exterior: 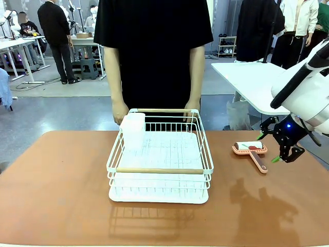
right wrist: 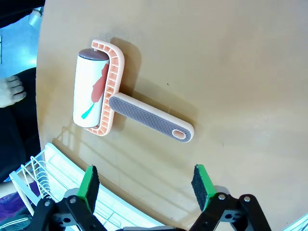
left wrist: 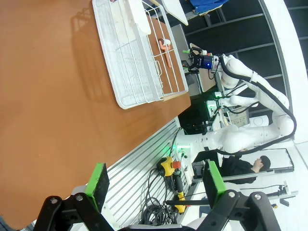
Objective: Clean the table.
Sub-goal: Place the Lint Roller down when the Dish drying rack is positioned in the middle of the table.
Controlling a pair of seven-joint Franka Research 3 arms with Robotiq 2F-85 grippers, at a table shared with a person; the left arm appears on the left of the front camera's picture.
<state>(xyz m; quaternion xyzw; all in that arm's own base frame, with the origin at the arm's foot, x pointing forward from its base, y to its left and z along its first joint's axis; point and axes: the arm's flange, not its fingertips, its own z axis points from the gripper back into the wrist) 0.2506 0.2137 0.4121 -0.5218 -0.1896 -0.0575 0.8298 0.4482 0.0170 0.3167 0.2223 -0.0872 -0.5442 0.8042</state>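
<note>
The table (exterior: 61,175) has a reddish-brown top. On its right part lies a lint roller (exterior: 250,150) with a pale pink frame and handle and a white roll. In the right wrist view the lint roller (right wrist: 109,107) lies flat with its handle pointing to the right. My right gripper (exterior: 268,147) hovers just right of the roller, open and empty, and its green pads (right wrist: 89,182) stand wide apart. My left gripper (left wrist: 155,185) is open with nothing between its fingers, off the near edge of the table (left wrist: 48,96).
A white wire dish rack (exterior: 159,154) on a white tray stands mid-table, with a white cup holder (exterior: 133,129) in its far left corner. A person stands at the far side, hands (exterior: 120,112) at the rack's far rim. A white side table (exterior: 247,82) stands far right.
</note>
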